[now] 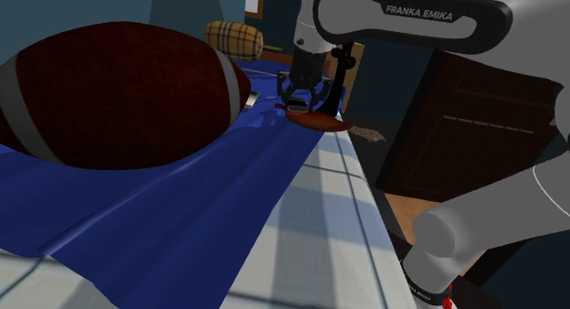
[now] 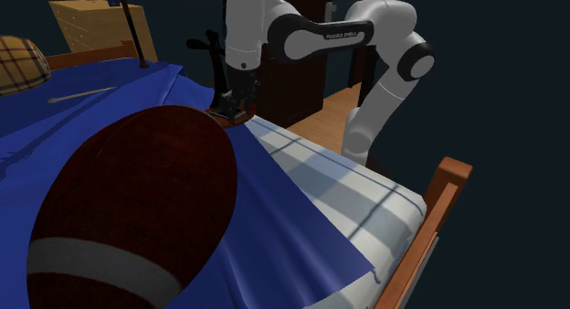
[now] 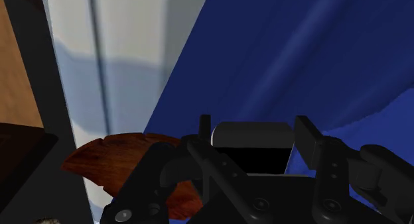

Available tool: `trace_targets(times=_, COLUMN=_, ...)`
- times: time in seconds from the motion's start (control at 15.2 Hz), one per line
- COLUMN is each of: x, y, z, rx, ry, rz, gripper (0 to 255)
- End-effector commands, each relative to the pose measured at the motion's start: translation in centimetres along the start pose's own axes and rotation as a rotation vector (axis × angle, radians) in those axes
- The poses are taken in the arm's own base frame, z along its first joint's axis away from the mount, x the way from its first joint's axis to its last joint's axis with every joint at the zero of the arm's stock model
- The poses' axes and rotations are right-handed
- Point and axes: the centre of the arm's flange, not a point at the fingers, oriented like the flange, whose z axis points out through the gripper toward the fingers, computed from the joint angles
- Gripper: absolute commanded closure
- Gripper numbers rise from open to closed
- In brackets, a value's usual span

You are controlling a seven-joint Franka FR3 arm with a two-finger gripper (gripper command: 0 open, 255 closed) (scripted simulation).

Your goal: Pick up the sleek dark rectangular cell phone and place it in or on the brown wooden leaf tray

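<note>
Gripper (image 3: 255,124) clasped the phone (image 3: 252,153) by its side edges, close by the tray (image 3: 119,160); phone judged stiff, light, slippery.

Leaf tray (image 3: 106,156) partly behind the gripper (image 3: 255,126), lower end of the phone (image 3: 255,160) too.

A huge football cushion (image 1: 119,88) bulks on the blue blanket (image 1: 183,207) well away from the leaf tray (image 1: 321,124), not barring that side; the bed's checked sheet (image 1: 320,225), from the tray toward the arm's base (image 1: 438,261), leaves room to pass
</note>
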Motion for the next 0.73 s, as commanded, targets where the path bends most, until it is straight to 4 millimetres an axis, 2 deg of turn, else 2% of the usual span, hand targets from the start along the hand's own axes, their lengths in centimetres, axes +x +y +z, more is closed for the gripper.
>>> trace_targets(times=0.0, x=2.6, y=1.3, z=0.4, rx=0.0, ry=0.0, rz=-0.002, gripper=255)
trace_targets(times=0.66, x=13.7, y=8.1, z=2.8, rx=0.0, ry=0.0, rz=-0.002, gripper=255)
